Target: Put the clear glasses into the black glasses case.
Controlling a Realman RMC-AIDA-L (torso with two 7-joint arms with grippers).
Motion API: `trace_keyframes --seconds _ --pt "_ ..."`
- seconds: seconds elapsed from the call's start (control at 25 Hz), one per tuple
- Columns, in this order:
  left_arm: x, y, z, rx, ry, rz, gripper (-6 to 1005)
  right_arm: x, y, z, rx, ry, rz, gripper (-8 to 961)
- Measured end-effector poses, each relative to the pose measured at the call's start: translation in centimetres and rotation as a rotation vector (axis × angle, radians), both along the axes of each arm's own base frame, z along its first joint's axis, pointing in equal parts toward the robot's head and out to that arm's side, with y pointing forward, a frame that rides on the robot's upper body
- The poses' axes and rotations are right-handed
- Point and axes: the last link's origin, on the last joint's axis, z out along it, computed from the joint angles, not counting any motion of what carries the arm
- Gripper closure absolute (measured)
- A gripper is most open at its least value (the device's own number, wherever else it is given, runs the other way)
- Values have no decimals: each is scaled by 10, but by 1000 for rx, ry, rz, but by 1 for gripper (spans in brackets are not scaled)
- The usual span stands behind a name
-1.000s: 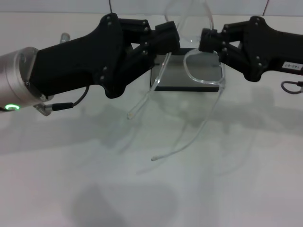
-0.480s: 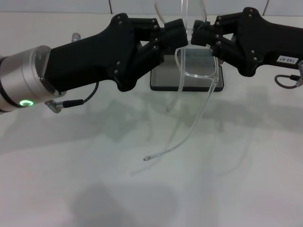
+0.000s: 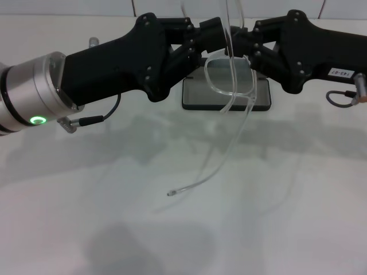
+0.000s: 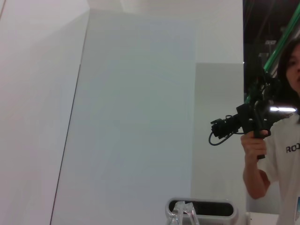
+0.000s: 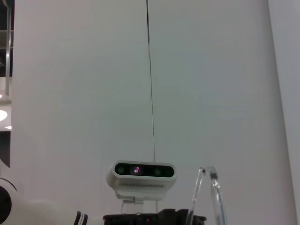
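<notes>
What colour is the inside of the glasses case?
Grey, with a black rim: the black glasses case shows best in the head view.

Both grippers and the clear glasses point(image 3: 229, 77) crowd the air above the black glasses case point(image 3: 227, 95); table point(image 3: 172, 229) toward 6 o'clock lies open.

head: looks down on table point(image 3: 183, 229) | wrists: face upward, walls | shared: apparently clear glasses point(image 3: 229, 80)
</notes>
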Motion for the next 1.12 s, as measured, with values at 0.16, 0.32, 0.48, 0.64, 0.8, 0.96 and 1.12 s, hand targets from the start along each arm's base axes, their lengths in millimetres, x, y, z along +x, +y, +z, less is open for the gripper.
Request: trace_keyframes --seconds 0.16,0.32,0.48,0.64,0.8,0.96,1.12 --pt "-1 0 0 2 0 5 942 -2 2 -3 -8 2 4 886" --pt "-2 0 2 8 -8 13 942 -1 2 -3 -5 -5 1 886" --pt "-4 -3 6 13 -28 8 941 3 3 -1 4 -6 -9 886" --pt "-2 -7 8 -5 -43 -23 941 4 2 -2 15 -7 -7 886" --pt "4 -8 5 -32 -35 -56 941 2 3 -4 22 -5 2 886" --pt "7 -6 0 -52 -25 -61 941 -5 6 -9 10 -4 20 886" --pt "6 -2 -4 -61 -14 -44 941 -11 7 -13 -6 -3 37 887"
